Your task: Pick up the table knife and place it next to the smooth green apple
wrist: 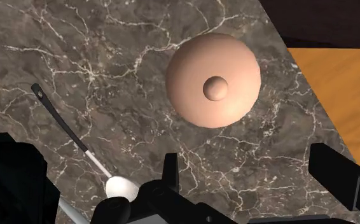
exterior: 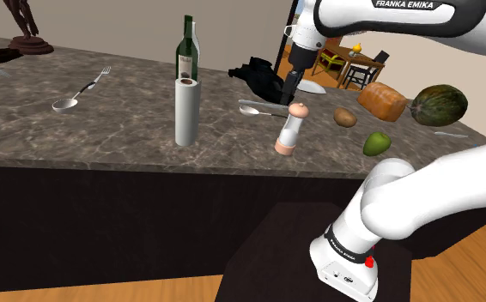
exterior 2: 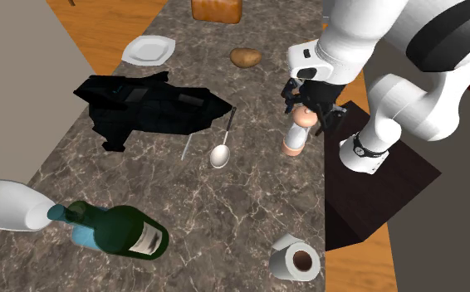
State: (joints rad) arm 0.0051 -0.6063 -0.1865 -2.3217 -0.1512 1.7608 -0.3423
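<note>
A thin silver table knife (exterior 2: 187, 148) pokes out from under a crumpled black object (exterior 2: 150, 108), beside a spoon (exterior 2: 219, 155). The green apple (exterior: 376, 143) lies near the counter's front edge, towards the shoulder view's right. My black gripper (exterior: 293, 86) hangs just above a pink pepper mill (exterior: 289, 129), with the apple a short way off to its right in that view. In the wrist view the gripper (wrist: 253, 175) is open with nothing between its fingers, and the mill's round top (wrist: 214, 79) lies just ahead. The spoon (wrist: 121, 186) is beside one finger (wrist: 169, 168).
A green wine bottle (exterior: 185, 51) and a paper towel roll (exterior: 187, 111) stand mid-counter. A potato (exterior: 345, 117), bread loaf (exterior: 382, 101) and melon (exterior: 440, 105) lie behind the apple, with a slim grey utensil (exterior: 447, 134) nearby. A fork (exterior: 102, 75) and second spoon (exterior: 65, 105) lie at left.
</note>
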